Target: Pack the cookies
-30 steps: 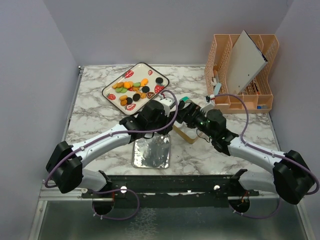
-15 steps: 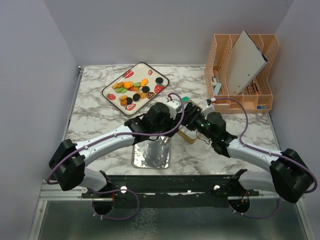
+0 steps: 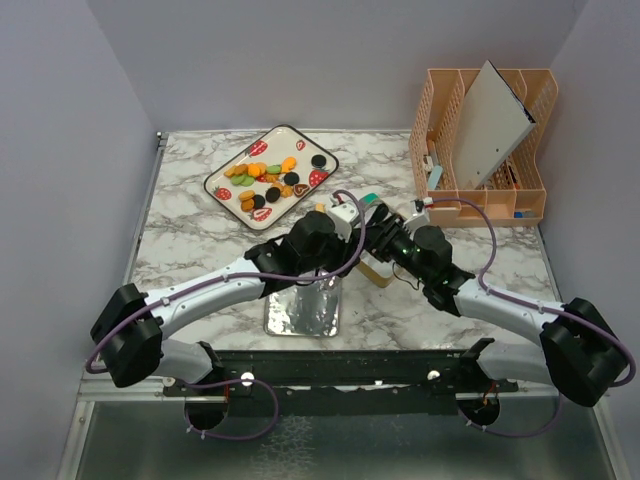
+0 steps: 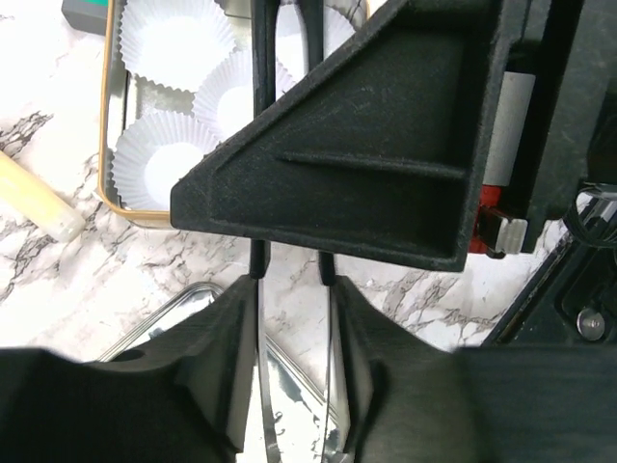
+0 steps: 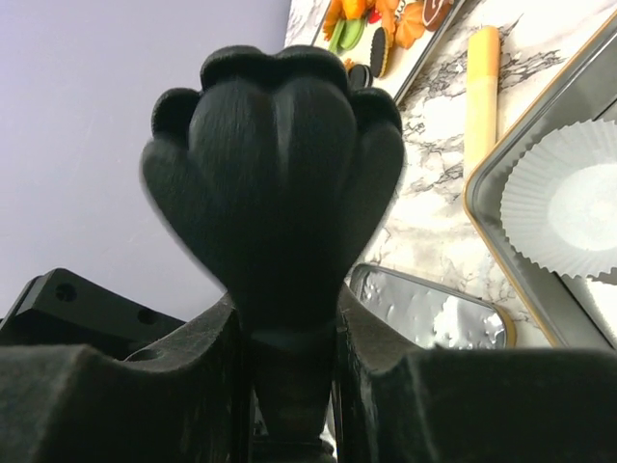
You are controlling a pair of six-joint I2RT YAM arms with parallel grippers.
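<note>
The cookies (image 3: 268, 178), small round discs in orange, black, green and tan, lie on a strawberry-print tray (image 3: 215, 182) at the back left; a few cookies (image 5: 362, 34) show in the right wrist view. Both arms meet mid-table over a gold-rimmed tin (image 4: 106, 145) of white paper cups (image 4: 174, 39). My left gripper (image 3: 343, 217) (image 4: 294, 289) has the two metal arms of a pair of tongs (image 4: 260, 386) lying against its fingers. My right gripper (image 3: 377, 228) (image 5: 287, 311) is shut on the tongs' black scalloped head (image 5: 280, 164), crossing just ahead of the left fingers.
A shiny silver lid (image 3: 302, 308) (image 5: 434, 309) lies near the front edge below the grippers. A pale wooden stick (image 4: 34, 198) (image 5: 480, 87) rests beside the tin. A peach rack (image 3: 520, 190) holding a white board (image 3: 495, 120) stands at the back right.
The left arm swung right and brought the tongs to the right gripper. The right jaws went from wide open to shut on the tongs. The left jaws eased slightly wider.
</note>
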